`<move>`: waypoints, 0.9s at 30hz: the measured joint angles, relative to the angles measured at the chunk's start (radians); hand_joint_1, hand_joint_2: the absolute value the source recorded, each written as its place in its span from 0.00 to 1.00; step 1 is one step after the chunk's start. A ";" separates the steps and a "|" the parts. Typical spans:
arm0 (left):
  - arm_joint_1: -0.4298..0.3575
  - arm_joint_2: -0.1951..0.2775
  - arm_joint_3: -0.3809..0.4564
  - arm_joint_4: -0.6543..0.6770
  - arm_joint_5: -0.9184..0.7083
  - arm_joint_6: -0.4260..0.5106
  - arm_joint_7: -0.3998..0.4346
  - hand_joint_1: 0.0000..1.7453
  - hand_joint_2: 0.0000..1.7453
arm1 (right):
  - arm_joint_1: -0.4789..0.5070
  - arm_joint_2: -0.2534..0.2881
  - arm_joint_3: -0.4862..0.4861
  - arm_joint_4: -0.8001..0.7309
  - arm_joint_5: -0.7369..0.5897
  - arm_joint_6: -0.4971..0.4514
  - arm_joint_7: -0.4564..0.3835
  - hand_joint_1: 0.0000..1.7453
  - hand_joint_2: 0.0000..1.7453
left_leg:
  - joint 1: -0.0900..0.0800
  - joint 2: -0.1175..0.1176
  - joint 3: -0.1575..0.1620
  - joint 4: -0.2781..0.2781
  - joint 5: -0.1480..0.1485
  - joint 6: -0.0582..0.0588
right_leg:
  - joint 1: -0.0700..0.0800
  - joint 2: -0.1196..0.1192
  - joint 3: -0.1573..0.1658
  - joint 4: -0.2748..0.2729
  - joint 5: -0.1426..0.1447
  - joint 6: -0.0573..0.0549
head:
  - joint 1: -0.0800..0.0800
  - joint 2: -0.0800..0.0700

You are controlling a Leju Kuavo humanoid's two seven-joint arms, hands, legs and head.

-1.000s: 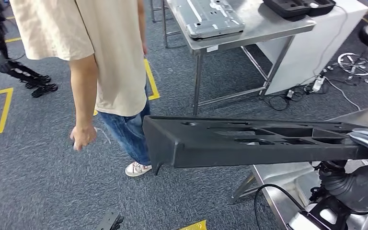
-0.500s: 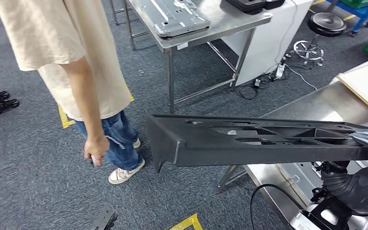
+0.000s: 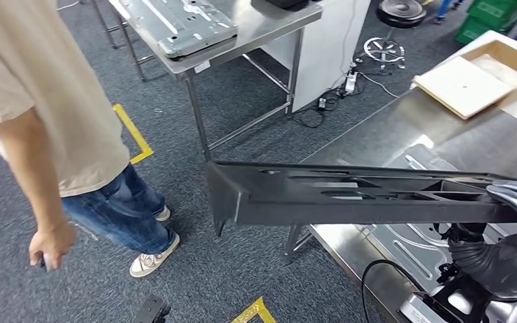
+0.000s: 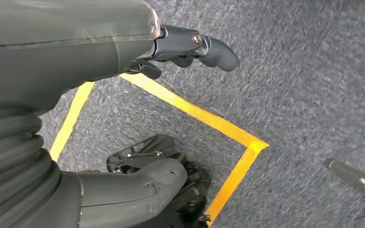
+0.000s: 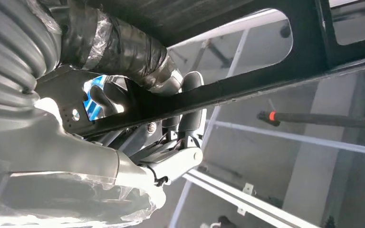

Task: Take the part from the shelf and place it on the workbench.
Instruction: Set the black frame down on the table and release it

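Black part: a long black openwork plastic frame (image 3: pixel 350 198) lay level across my view, its left end out over the grey carpet (image 3: pixel 242 134), its right end at my right hand (image 5: pixel 171 137).
Right hand: my fingers (image 5: pixel 190 109) were curled round a bar of the frame, gripping it.
Left hand: my left hand (image 4: pixel 190 47) hung over the carpet, fingers loosely apart, holding nothing.
Workbench: the shiny steel workbench (image 3: pixel 390 134) lay under the frame's right half.
Person: a person in a beige shirt and jeans (image 3: pixel 74 134) stood at the left.
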 joint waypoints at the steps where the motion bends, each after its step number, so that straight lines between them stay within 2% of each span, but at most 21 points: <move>1: -0.001 0.001 0.000 0.000 0.000 0.000 0.000 0.00 1.00 | 0.001 0.000 0.000 0.000 0.000 0.000 0.000 1.00 1.00 | 0.001 -0.004 0.021 -0.048 0.035 0.002 | 0.000 0.013 0.000 0.002 0.000 0.000 | 0.000 0.000; 3: -0.003 0.002 0.000 0.000 0.000 0.000 0.000 0.00 1.00 | 0.001 0.000 0.000 0.000 0.001 0.000 0.000 1.00 1.00 | 0.005 -0.040 0.075 -0.172 0.096 0.006 | 0.000 0.038 -0.004 0.010 -0.001 0.005 | 0.000 0.000; 5: -0.003 0.003 0.000 0.000 0.001 0.004 -0.002 0.00 1.00 | 0.000 0.000 0.000 0.000 0.002 0.000 0.000 1.00 1.00 | 0.007 -0.072 0.100 -0.234 0.110 0.011 | 0.000 0.061 -0.014 0.015 0.002 0.017 | 0.000 0.000; 7: 0.000 0.002 0.000 0.001 0.005 0.009 -0.006 0.00 1.00 | 0.001 0.000 0.000 0.000 0.004 0.000 0.000 1.00 1.00 | 0.005 -0.061 0.103 -0.241 0.110 0.018 | -0.001 0.082 -0.021 0.012 0.011 0.031 | 0.000 0.000; 8: 0.000 0.001 0.000 0.001 0.008 0.011 -0.008 0.00 1.00 | 0.003 0.000 -0.001 0.000 0.005 0.000 0.000 1.00 1.00 | 0.006 -0.050 0.103 -0.246 0.114 0.025 | -0.002 0.082 -0.024 0.013 0.011 0.037 | 0.000 0.000; 9: 0.000 -0.001 0.001 0.001 0.011 0.012 -0.010 0.00 1.00 | 0.005 0.000 -0.004 0.000 0.005 0.000 0.000 1.00 1.00 | 0.006 -0.039 0.104 -0.251 0.119 0.032 | 0.000 0.067 -0.030 0.024 0.003 0.041 | 0.001 0.000; 10: 0.000 -0.002 0.002 0.001 0.014 0.012 -0.013 0.00 1.00 | 0.006 0.000 -0.006 0.000 0.005 0.000 0.000 1.00 1.00 | 0.008 -0.027 0.104 -0.257 0.123 0.040 | 0.001 0.043 -0.042 0.052 -0.017 0.045 | 0.002 0.000; 12: 0.007 -0.003 0.005 0.003 0.017 0.013 -0.019 0.00 1.00 | 0.007 0.000 -0.014 0.000 0.002 0.000 0.000 1.00 1.00 | 0.004 -0.003 0.104 -0.261 0.126 0.050 | 0.004 -0.014 -0.087 0.160 -0.081 0.050 | 0.004 0.000; 13: 0.013 -0.003 0.007 0.004 0.018 0.013 -0.022 0.00 1.00 | 0.010 0.000 -0.017 0.000 0.000 0.000 0.000 1.00 1.00 | 0.002 0.010 0.103 -0.260 0.126 0.052 | 0.004 -0.028 -0.113 0.219 -0.108 0.052 | 0.004 0.000; 14: 0.019 -0.003 0.007 0.005 0.017 0.014 -0.024 0.00 1.00 | 0.014 0.000 -0.021 0.000 -0.003 0.000 0.000 1.00 1.00 | 0.001 0.023 0.103 -0.260 0.125 0.053 | 0.004 -0.036 -0.129 0.258 -0.120 0.053 | 0.004 0.000; 15: 0.023 -0.003 0.008 0.007 0.017 0.015 -0.026 0.00 1.00 | 0.020 0.000 -0.025 0.000 -0.007 0.000 0.000 1.00 1.00 | 0.000 0.037 0.103 -0.260 0.124 0.053 | 0.003 -0.042 -0.129 0.265 -0.114 0.053 | 0.004 0.000; 16: 0.025 -0.003 0.008 0.007 0.016 0.015 -0.027 0.00 1.00 | 0.025 0.000 -0.029 0.000 -0.010 0.000 0.000 1.00 1.00 | -0.001 0.049 0.104 -0.260 0.123 0.053 | 0.004 -0.048 -0.110 0.234 -0.091 0.052 | 0.004 0.000; 17: 0.026 -0.003 0.008 0.008 0.014 0.016 -0.028 0.00 1.00 | 0.030 0.000 -0.034 0.000 -0.014 0.000 0.000 1.00 1.00 | -0.002 0.059 0.107 -0.260 0.121 0.051 | 0.005 -0.061 -0.075 0.175 -0.060 0.048 | 0.004 0.000; 18: 0.026 -0.003 0.008 0.008 0.013 0.016 -0.028 0.00 1.00 | 0.033 0.000 -0.039 0.000 -0.017 0.000 0.000 1.00 1.00 | -0.003 0.069 0.109 -0.260 0.118 0.049 | 0.009 -0.084 -0.038 0.108 -0.036 0.043 | 0.004 0.000; 19: 0.026 -0.002 0.008 0.008 0.011 0.017 -0.028 0.00 1.00 | 0.035 0.001 -0.043 0.000 -0.020 0.000 0.000 1.00 1.00 | -0.006 0.078 0.112 -0.259 0.115 0.045 | 0.014 -0.105 -0.009 0.052 -0.019 0.036 | 0.004 0.000; 20: 0.027 -0.002 0.008 0.008 0.011 0.019 -0.028 0.00 1.00 | 0.038 0.003 -0.048 0.000 -0.024 0.000 0.000 1.00 1.00 | -0.009 0.087 0.114 -0.258 0.112 0.040 | 0.020 -0.118 0.006 0.018 -0.013 0.029 | 0.004 0.000; 21: 0.028 -0.001 0.008 0.009 0.011 0.021 -0.028 0.00 1.00 | 0.042 0.005 -0.053 0.000 -0.028 0.000 0.000 1.00 1.00 | -0.012 0.097 0.116 -0.259 0.110 0.035 | 0.024 -0.122 0.010 0.006 -0.015 0.024 | 0.003 0.000; 23: 0.028 0.000 0.008 0.010 0.010 0.023 -0.027 0.00 1.00 | 0.052 0.010 -0.064 0.000 -0.033 0.000 0.000 1.00 1.00 | -0.014 0.114 0.120 -0.259 0.104 0.026 | 0.022 -0.099 0.008 0.000 -0.012 0.014 | 0.004 0.000; 24: 0.027 0.001 0.008 0.010 0.010 0.024 -0.027 0.00 1.00 | 0.055 0.012 -0.068 0.000 -0.034 0.000 0.000 1.00 1.00 | -0.013 0.100 0.118 -0.250 0.094 0.020 | 0.019 -0.087 0.009 -0.004 -0.009 0.009 | 0.004 0.000; 25: 0.026 0.002 0.008 0.010 0.010 0.025 -0.028 0.00 1.00 | 0.057 0.014 -0.070 0.000 -0.034 0.000 0.000 1.00 1.00 | -0.010 0.076 0.110 -0.227 0.075 0.015 | 0.014 -0.077 0.011 -0.008 -0.006 0.003 | 0.004 0.000; 27: 0.029 0.005 0.008 0.011 0.010 0.025 -0.028 0.00 1.00 | 0.058 0.019 -0.072 0.000 -0.034 0.000 0.000 1.00 1.00 | -0.005 0.018 0.066 -0.125 0.016 0.006 | 0.010 -0.055 0.011 -0.011 -0.002 -0.005 | 0.003 0.000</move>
